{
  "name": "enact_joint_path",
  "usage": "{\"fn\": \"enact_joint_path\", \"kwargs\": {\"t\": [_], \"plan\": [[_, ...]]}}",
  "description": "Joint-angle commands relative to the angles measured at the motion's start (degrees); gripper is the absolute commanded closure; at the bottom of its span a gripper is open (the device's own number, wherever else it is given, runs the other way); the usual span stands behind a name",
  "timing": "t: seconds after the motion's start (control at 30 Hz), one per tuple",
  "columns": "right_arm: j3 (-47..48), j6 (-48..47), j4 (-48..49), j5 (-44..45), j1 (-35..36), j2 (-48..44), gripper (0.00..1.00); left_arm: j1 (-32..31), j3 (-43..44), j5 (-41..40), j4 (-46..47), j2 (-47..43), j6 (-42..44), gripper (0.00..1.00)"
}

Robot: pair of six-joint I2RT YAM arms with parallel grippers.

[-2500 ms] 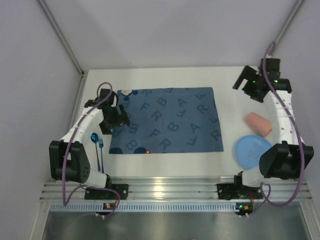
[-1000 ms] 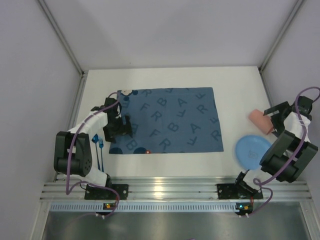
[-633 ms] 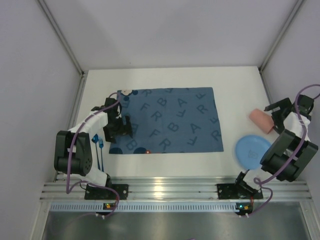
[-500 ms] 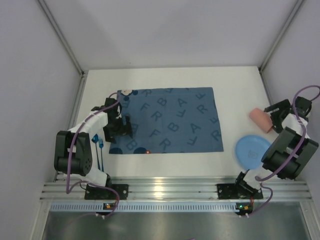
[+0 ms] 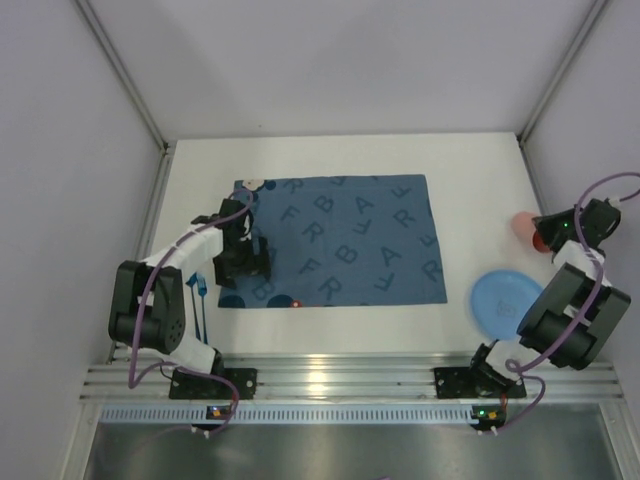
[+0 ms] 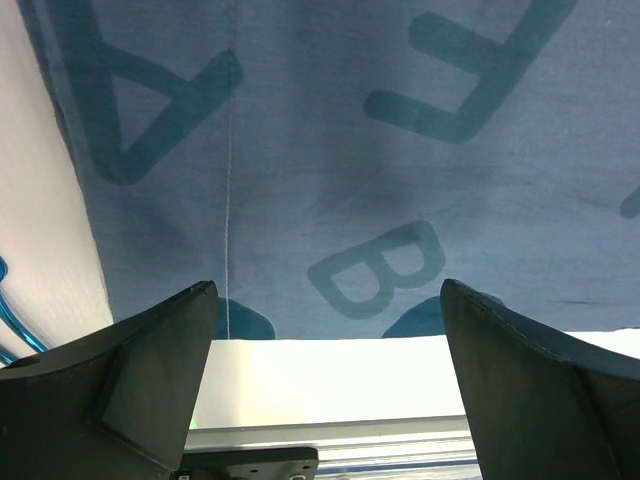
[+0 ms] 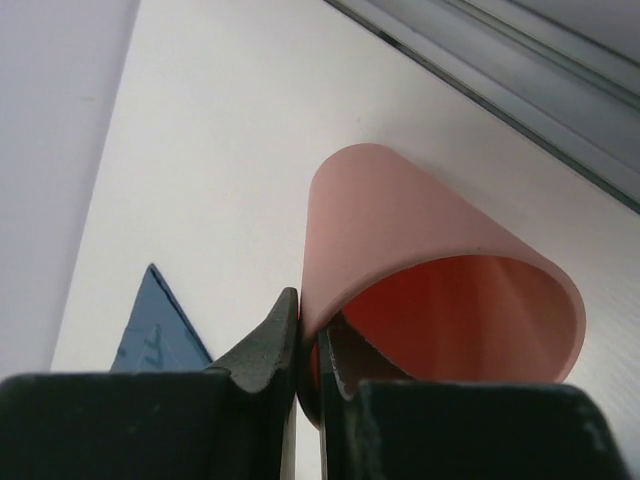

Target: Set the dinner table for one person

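So the big change: the right pincer (image 7: 308, 350) was gaping a second ago and is now clamping down on the pink cup (image 7: 430, 260), one finger going inside the rim and the other pressing the outside wall, so it's pinching just that thin edge. In the overhead view the cup (image 5: 522, 225) was lying on its side before, and now it's showing up as a small round blob with its mouth turning toward the wrist, so I'm guessing it's getting tipped or picked up. I can't tell whether it's actually clearing the tabletop (image 5: 470, 170) yet. For the table setting, that means the cup is being claimed first, while the blue plate (image 5: 505, 303) is sitting untouched nearer the arm bases, off the placemat (image 5: 340, 235). The white tabletop itself is spreading under everything, with the mat lying in the middle of it. Pose-wise, the right arm is folding back tight along the right edge, with its wrist pointing left at the cup. The left arm is hanging over the mat's near left corner, with the left pincer (image 5: 243, 262) standing wide and gripping nothing, just hovering above the printed cloth, and the blue cutlery (image 5: 200, 292) is waiting just beside it on the bare white.
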Motion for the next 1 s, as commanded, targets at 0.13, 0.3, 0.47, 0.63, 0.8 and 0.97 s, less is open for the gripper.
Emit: {"fn": "enact_joint_path", "kwargs": {"t": [0.13,0.3,0.47,0.63,0.8,0.97], "plan": [[33.4,-6.7,-38.4,2.9,10.6,-0.2,1.00,-1.8,0.2,-2.1,0.4,-3.1,-0.9,0.02],[63.9,-10.2,-59.2,5.4,25.4,16.6,1.00,-1.8,0.0,-3.3,1.2,-3.1,-1.4,0.02],[79.1,-11.6,-72.0,6.3,35.0,32.2,1.00,-1.8,-1.0,-3.6,3.0,-4.6,-1.8,0.02],[80.0,-11.0,-71.7,9.5,42.4,39.3,1.00,-1.8,-1.3,-6.5,3.3,-6.7,-2.1,0.02],[86.0,-11.1,-72.6,14.1,47.0,45.6,1.00,-1.7,-1.4,-9.2,3.2,-9.4,-2.5,0.02],[88.0,-10.2,-73.0,16.8,49.3,48.9,0.99,-1.7,-1.5,-9.3,3.3,-10.7,-2.7,0.02]]}}
